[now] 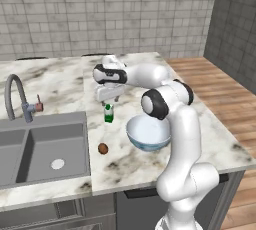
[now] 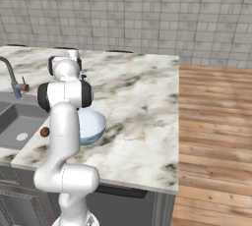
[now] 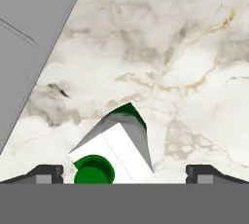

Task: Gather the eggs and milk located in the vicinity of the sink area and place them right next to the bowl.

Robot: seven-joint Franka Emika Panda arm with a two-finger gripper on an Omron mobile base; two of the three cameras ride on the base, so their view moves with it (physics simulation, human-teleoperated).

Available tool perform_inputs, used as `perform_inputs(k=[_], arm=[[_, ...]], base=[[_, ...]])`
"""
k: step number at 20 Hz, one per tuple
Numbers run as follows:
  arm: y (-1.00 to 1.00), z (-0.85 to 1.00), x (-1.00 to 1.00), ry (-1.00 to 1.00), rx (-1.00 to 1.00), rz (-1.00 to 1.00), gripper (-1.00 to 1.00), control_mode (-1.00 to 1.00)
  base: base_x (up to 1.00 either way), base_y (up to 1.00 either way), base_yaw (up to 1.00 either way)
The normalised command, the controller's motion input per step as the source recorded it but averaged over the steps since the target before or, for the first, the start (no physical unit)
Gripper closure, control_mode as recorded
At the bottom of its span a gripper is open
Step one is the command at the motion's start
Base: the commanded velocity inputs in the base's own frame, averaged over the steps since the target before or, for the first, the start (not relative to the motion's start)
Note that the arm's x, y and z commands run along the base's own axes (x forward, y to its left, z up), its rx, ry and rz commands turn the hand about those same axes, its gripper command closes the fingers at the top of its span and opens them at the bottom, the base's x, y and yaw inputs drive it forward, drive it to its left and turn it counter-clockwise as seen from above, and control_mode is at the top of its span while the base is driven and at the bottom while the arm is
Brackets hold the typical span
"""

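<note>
The marble tabletop (image 1: 210, 139) carried everything, with the sink area (image 1: 42, 146) sunk into it at the left base view's nine o'clock. The bowl (image 1: 148, 133) sat near the front edge — wide, glossy and probably slick, though it only marked the drop-off spot. The milk (image 1: 108, 113) stood upright just beside the bowl, at about its ten o'clock, directly under the gripper (image 1: 111, 95). It looked light and fairly stiff, a small carton that could tip or crush if squeezed high; the flat green sides below the white top seemed the best hold. The fingers (image 3: 48, 173) stood spread wide, grasping nothing, straddling the carton's cap. The egg (image 1: 103, 148) lay at the bowl's eight o'clock — small, round, fragile, apt to roll.
</note>
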Motion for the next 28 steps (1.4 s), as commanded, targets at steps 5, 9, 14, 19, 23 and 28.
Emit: perform_inputs(k=[5, 9, 14, 19, 23, 28], arm=[[0.03, 0.0, -0.09, 0.0, 0.0, 0.0, -1.0, -1.0], [0.0, -0.01, -0.17, 0.0, 0.0, 0.0, -1.0, -1.0], [0.0, -0.1, -0.26, 0.0, 0.0, 0.0, -1.0, -1.0], [-0.03, -0.16, 0.07, -0.01, 0.0, 0.0, -1.0, -1.0], [0.0, 0.1, 0.28, 0.0, 0.0, 0.0, -1.0, -1.0], [0.0, 0.01, 0.03, 0.0, 0.0, 0.0, -1.0, -1.0]], base=[[0.0, 0.0, 0.0], [0.0, 0.0, 0.0], [0.0, 0.0, 0.0], [0.0, 0.0, 0.0], [0.0, 0.0, 0.0], [0.0, 0.0, 0.0]])
